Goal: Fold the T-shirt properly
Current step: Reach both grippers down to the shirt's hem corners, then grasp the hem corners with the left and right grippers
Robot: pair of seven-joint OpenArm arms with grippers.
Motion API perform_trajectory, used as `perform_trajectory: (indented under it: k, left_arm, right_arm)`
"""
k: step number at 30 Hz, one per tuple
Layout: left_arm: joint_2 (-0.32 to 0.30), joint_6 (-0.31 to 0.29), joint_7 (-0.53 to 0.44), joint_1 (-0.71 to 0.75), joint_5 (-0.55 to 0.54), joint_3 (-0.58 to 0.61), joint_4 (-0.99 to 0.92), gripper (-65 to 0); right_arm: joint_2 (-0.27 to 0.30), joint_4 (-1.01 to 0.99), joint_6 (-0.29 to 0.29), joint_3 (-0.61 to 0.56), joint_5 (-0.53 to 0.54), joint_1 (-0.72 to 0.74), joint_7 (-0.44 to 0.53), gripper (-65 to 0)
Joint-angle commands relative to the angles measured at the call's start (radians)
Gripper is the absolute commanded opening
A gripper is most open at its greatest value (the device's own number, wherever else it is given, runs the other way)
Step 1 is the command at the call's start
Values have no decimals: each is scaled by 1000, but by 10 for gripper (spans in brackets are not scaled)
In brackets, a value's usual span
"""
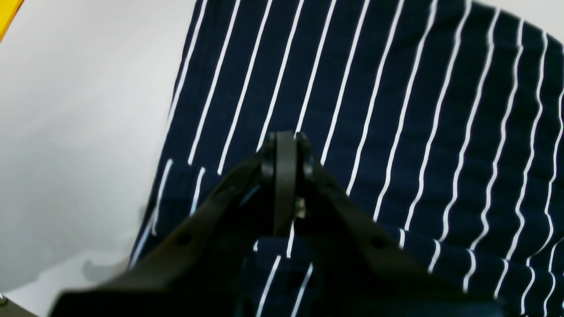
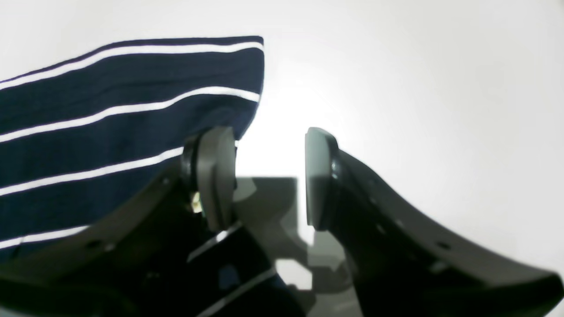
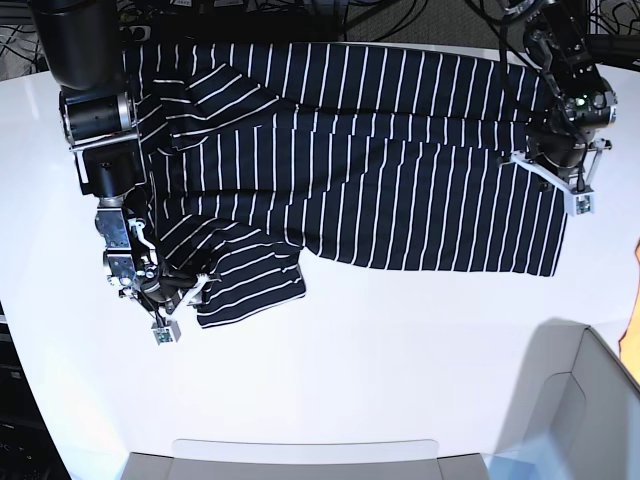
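The T-shirt (image 3: 380, 160), dark navy with thin white pinstripes, lies spread across the far half of the white table (image 3: 380, 340). One sleeve (image 3: 245, 275) lies folded toward the front left. My right gripper (image 3: 172, 308) is at that sleeve's outer edge. In the right wrist view this gripper (image 2: 269, 176) stands open, one pad (image 2: 216, 176) against the sleeve corner (image 2: 132, 119) and the other over bare table. My left gripper (image 3: 548, 160) hovers over the shirt's right end. It (image 1: 285, 149) is shut above striped cloth (image 1: 396, 110), and no fabric shows between its tips.
A grey tray rim (image 3: 300, 455) runs along the table's front edge. A pale box (image 3: 575, 400) stands at the front right, with an orange object (image 3: 635, 300) at the right border. Cables lie behind the table at the back.
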Motion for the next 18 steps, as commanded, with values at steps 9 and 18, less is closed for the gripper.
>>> perform_trajectory:
  k: [9, 18]
  left_arm:
    - [-82, 3, -36, -194, -9, -7, -109, -444]
    - [-386, -1, -217, -612, -275, 79, -893, -424]
  right_arm:
    - [-12, 43, 9, -3, 4, -3, -36, -388]
    - [7, 59, 9, -3, 4, -23, -38, -388]
